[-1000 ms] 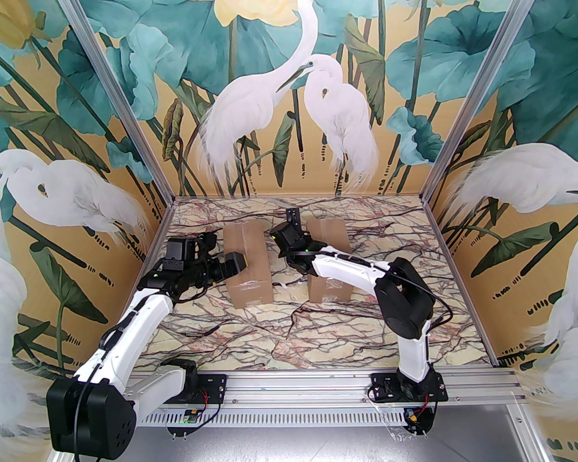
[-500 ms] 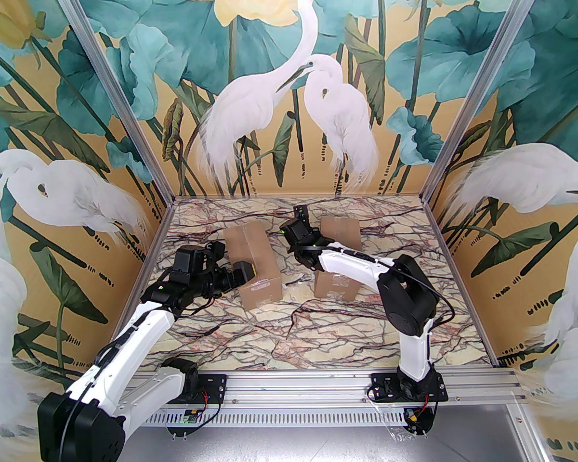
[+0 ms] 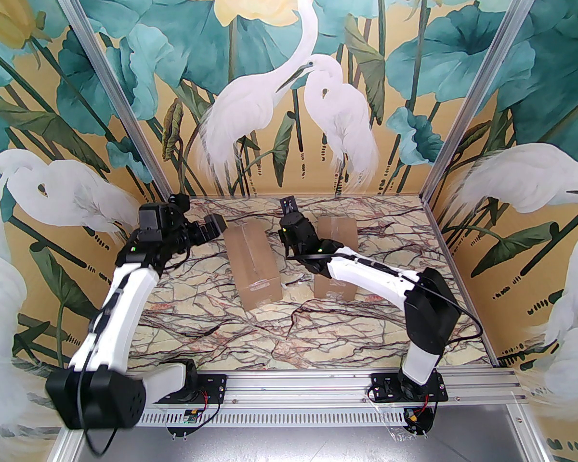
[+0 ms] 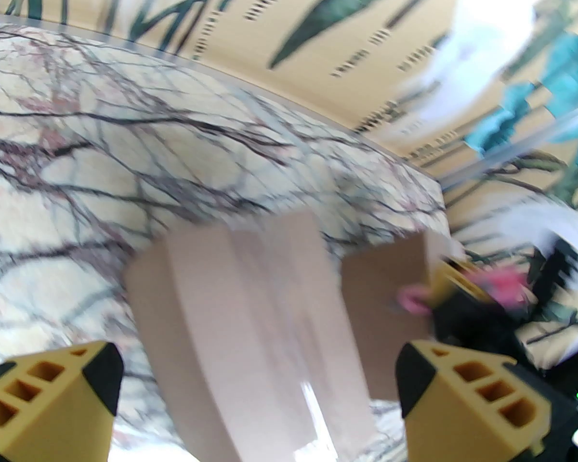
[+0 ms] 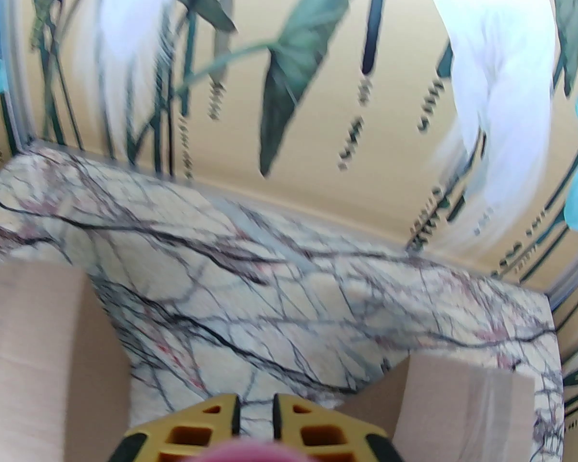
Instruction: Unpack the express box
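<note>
1. left box (image 3: pixel 253 263) and right box (image 3: pixel 336 231) lie side by side on the marble table (image 3: pixel 269 335).
2. left gripper (image 3: pixel 213 225) hovers off the left box's far corner, fingers wide apart, empty.
3. right arm (image 3: pixel 366 272) covers the right box's middle; right gripper (image 3: pixel 289 207) is above the gap, fingers pinched on a pink tool (image 4: pixel 505 279).

A marble-look table (image 3: pixel 231 325) is lying underneath, dark and reddish veins running across its cream top. Painted walls (image 3: pixel 294 171) are enclosing it on three sides, showing white egrets (image 3: pixel 337 109), teal leaves (image 3: pixel 462 51) and pale yellow blooms (image 3: pixel 250 3) on gold. Two metal posts (image 3: pixel 122 99) are rising from the back corners. A metal rail (image 3: pixel 298 384) is running along the near edge, a grey plate (image 3: pixel 318 443) lying just before it.
</note>
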Motion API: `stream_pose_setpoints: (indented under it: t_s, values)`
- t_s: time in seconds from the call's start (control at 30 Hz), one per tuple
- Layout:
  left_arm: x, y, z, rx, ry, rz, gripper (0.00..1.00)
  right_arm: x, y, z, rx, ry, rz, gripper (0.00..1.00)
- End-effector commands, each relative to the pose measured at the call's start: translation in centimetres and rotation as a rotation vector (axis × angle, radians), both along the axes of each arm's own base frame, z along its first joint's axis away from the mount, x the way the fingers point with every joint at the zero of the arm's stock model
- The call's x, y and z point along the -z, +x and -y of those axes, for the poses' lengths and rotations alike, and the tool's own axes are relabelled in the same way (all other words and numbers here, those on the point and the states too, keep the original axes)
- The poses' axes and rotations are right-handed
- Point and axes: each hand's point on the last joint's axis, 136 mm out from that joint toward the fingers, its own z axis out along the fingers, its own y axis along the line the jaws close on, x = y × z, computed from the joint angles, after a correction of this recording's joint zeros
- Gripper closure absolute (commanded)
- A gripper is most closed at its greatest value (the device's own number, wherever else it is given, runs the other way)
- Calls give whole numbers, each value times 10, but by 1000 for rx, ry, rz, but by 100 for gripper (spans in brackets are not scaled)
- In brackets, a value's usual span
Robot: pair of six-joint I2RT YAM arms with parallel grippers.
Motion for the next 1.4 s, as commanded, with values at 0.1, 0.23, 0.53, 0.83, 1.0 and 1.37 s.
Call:
stream_pose_setpoints:
  t_s: [0.1,0.23,0.53,0.83,1.0,1.37]
  values:
    - [-4,46,13,201,83,124,1,-27,-7,-23,-148,55,16,100]
    - [7,64,23,291,68,161,1,-42,-16,-38,-247,101,31,100]
    - [47,74,35,330,-52,112,2,-54,-23,-56,-346,126,6,100]
    - [55,38,45,332,-116,93,3,-67,-24,-50,-378,133,-5,100]
    - [55,16,53,330,-140,75,6,-70,-24,-36,-371,151,-16,100]
    - [52,-30,74,330,-99,65,5,-78,-34,-20,-393,180,-21,100]
